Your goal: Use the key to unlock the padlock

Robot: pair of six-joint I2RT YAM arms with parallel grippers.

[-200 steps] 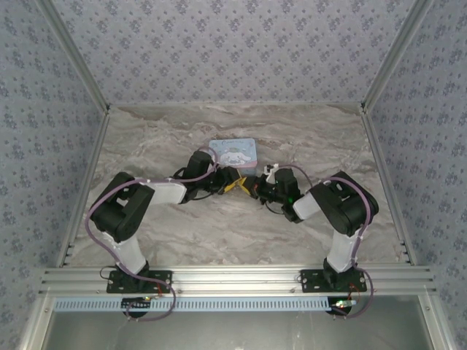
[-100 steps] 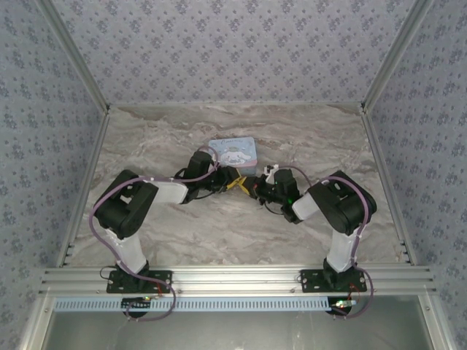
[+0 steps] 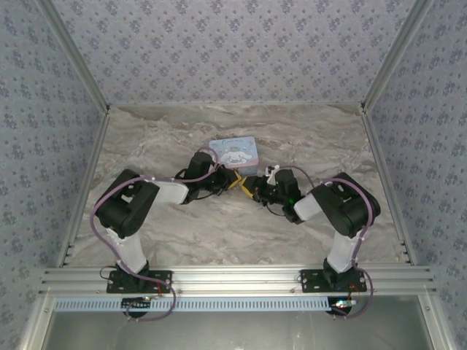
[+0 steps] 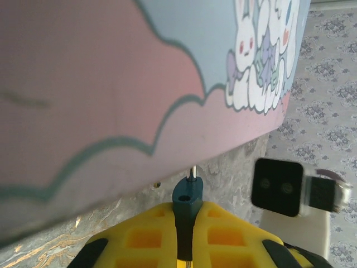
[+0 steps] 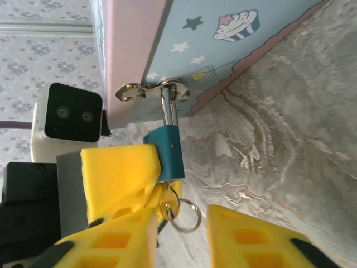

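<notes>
Fingers [image 4: 142,237] around padlock [image 5: 169,156], shackle [image 5: 169,111] toward tin [image 5: 234,53]

Padlock [image 4: 186,195] body mostly hidden between left hand [image 4: 187,216] fingers.

Black-and-white arms [image 3: 124,208]; yellow fingers [image 4: 139,240]

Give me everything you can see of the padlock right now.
The padlock is a small teal-blue block with a thin silvery shackle. The shackle is threaded through the metal hasp on the edge of the cartoon-printed tin, and it looks closed. The left claw is shut on its body, holding it out from the tin above the marble table. A key with a wire ring seems to sit in its bottom end, inside the open right claw.
</notes>
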